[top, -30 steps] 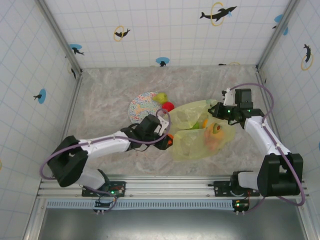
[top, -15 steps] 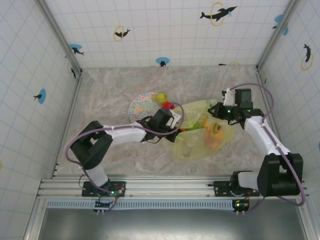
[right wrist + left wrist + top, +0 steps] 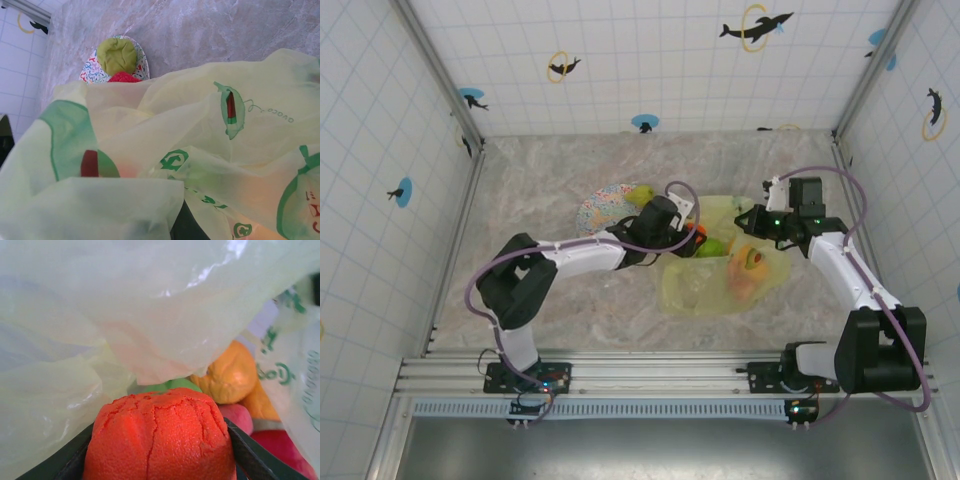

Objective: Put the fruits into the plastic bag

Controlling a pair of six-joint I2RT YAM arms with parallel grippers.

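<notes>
Left tool (image 3: 694,236): was clamped on an orange fruit (image 3: 160,435) at the bag (image 3: 705,292) mouth. Right tool (image 3: 752,222): closed, apparently pinching the bag rim. Bag lay on the surface (image 3: 540,170), other fruits (image 3: 745,270) inside. Pear (image 3: 641,195) sat on the plate (image 3: 595,212).

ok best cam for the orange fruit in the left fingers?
Left wrist: the rough-skinned orange toy fruit sits large and sharp between the left fingers, under the translucent yellow-green plastic bag. Top external gives it as a small orange spot at the bag's edge. Right wrist faces bag plastic.
</notes>
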